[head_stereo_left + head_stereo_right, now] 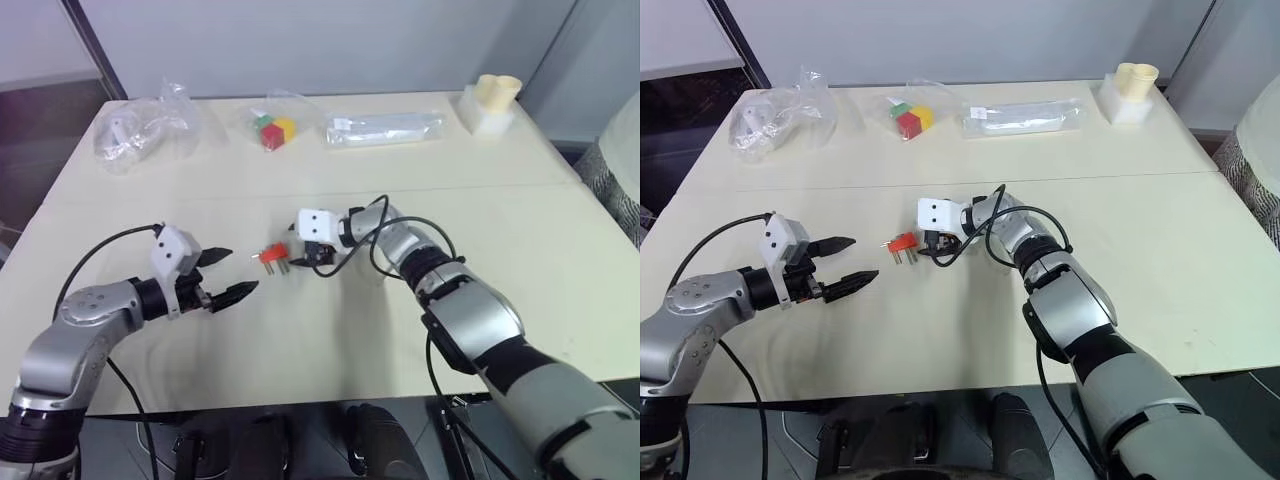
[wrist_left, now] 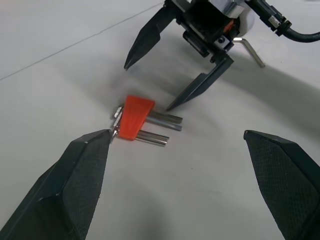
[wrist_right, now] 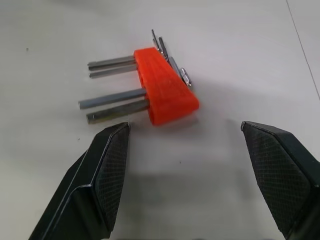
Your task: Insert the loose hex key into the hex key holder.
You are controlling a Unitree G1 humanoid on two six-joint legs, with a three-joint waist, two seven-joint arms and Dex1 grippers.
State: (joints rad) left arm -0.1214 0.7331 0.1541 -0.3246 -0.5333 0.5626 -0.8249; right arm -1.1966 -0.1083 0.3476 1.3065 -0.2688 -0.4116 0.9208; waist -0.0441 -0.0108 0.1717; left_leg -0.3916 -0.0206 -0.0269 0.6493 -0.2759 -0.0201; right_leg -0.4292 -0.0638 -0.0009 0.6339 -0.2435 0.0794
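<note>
The hex key holder (image 1: 273, 254) is a small red-orange block lying flat mid-table, with short grey keys sticking out of it (image 3: 167, 92). My right gripper (image 3: 185, 125) stands open just right of it, pointing at it, a fingertip near the ends of the protruding keys and nothing between its fingers. My left gripper (image 1: 240, 270) is open too, a short way left of the holder and aimed at it (image 2: 134, 117). The loose hex key (image 2: 251, 49), a thin grey L-shaped rod, lies on the table under the right gripper's body, held by neither gripper.
Along the table's far side sit a crumpled clear bag (image 1: 140, 130), a clear bag of red, green and yellow cubes (image 1: 272, 130), a long clear packet (image 1: 385, 128) and a white block with cream cups (image 1: 492, 100). The table's front edge (image 1: 300, 405) runs close below both arms.
</note>
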